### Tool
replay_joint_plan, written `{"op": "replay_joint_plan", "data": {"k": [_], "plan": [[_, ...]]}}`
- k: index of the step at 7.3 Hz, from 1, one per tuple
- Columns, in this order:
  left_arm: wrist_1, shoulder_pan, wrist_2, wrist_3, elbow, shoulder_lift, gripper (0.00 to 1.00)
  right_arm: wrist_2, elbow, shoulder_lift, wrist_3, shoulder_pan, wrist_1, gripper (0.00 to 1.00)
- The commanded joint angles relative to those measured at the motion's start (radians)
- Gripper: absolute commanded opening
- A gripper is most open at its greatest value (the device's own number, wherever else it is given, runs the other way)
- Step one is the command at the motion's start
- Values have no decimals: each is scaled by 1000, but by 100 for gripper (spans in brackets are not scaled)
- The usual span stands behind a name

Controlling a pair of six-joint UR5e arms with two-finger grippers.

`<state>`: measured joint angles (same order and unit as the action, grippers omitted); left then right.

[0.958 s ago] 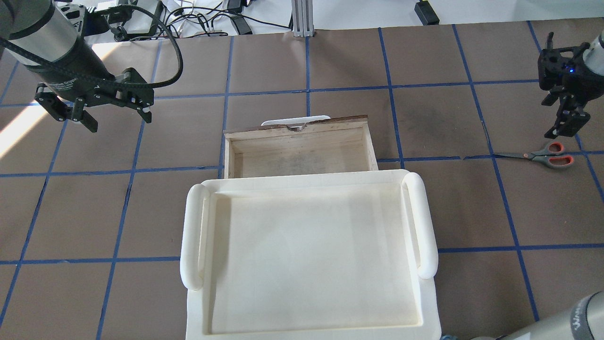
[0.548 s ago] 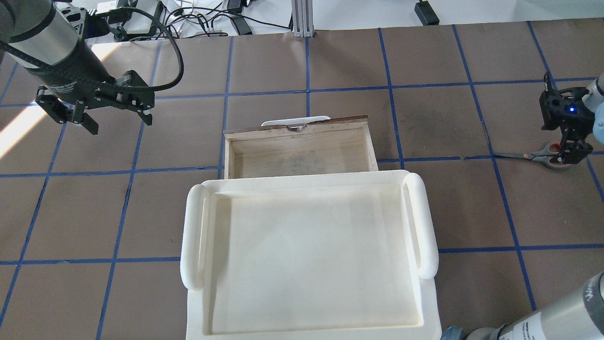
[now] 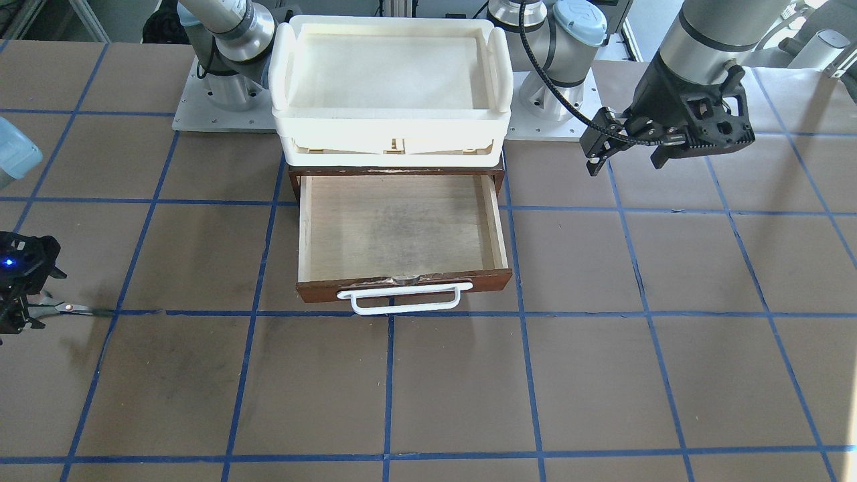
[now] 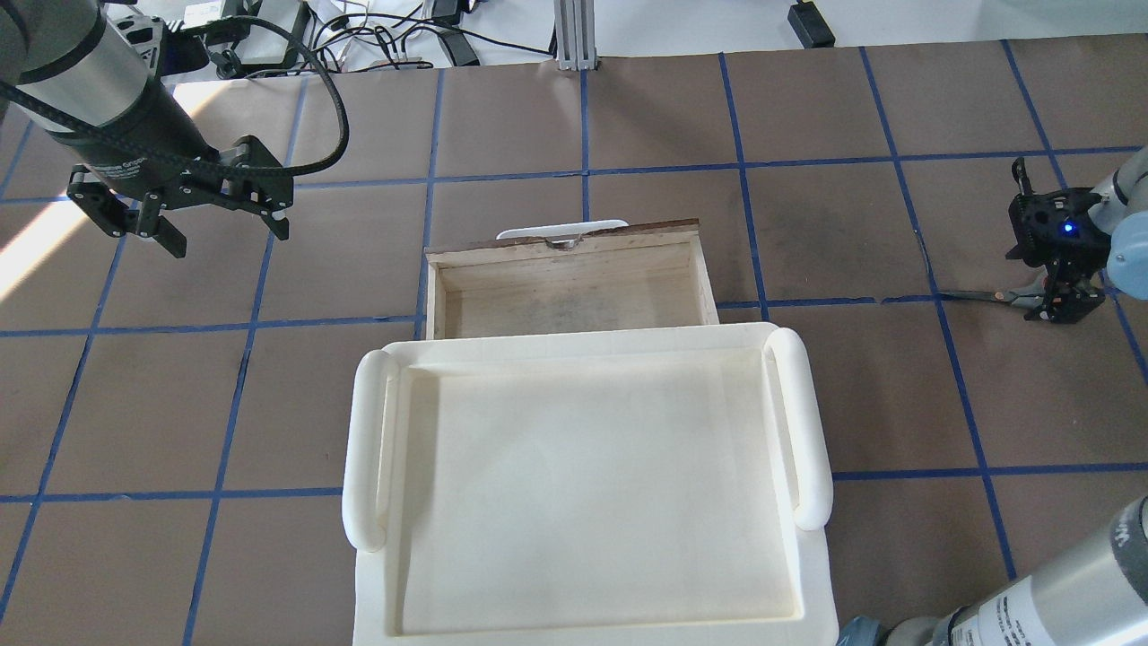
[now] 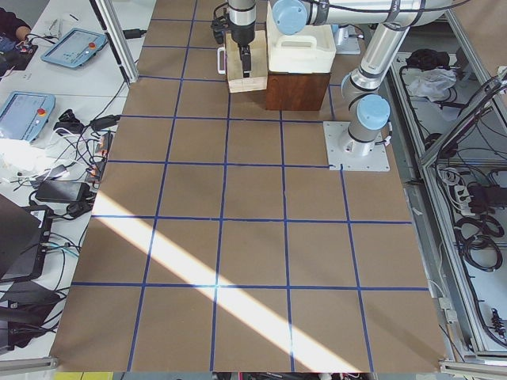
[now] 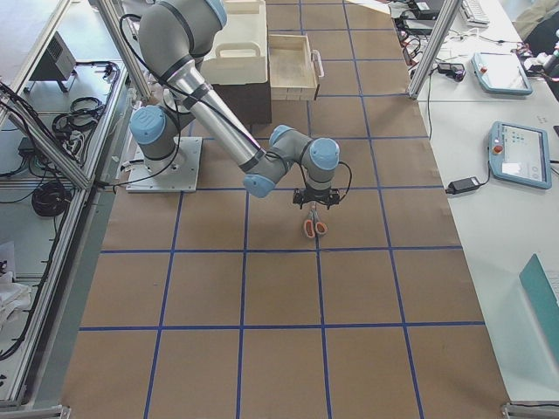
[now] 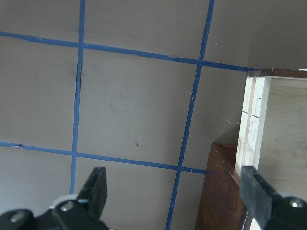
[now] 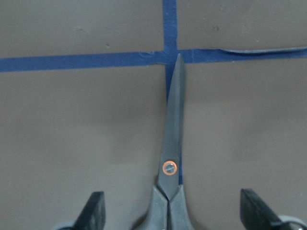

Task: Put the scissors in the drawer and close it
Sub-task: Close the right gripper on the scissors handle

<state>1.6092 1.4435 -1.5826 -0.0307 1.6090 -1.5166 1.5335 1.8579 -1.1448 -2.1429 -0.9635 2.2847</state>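
Observation:
The scissors [image 8: 171, 143] lie flat on the brown table at its right end in the overhead view [image 4: 987, 294]. Their dark blades point toward the drawer. Their orange-red handles show in the exterior right view [image 6: 314, 228]. My right gripper [image 4: 1063, 305] is low over the scissors, open, with one finger [image 8: 93, 213] on each side near the pivot. The drawer [image 4: 569, 287] is pulled open and empty, its white bar handle [image 3: 400, 301] facing away from me. My left gripper [image 4: 227, 235] is open and empty, hovering left of the drawer.
A large white tray [image 4: 583, 345] sits on top of the dark brown box [image 5: 297, 91] that holds the drawer. Blue tape lines grid the table. Cables and an aluminium post [image 4: 574, 31] lie past the far edge.
My right gripper has come down from beyond the scissors onto their handle end, and it now straddles them. The left arm has hardly moved. The scissors lie where they were.

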Motion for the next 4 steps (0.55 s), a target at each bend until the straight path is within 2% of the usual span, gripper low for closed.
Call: {"op": "replay_joint_plan", "data": {"k": [1, 4], "plan": [[2, 0, -1, 0, 2, 1, 100, 10, 1, 17, -9, 0, 27, 100], [2, 0, -1, 0, 2, 1, 100, 37, 1, 57, -11, 2, 73, 100]]}}
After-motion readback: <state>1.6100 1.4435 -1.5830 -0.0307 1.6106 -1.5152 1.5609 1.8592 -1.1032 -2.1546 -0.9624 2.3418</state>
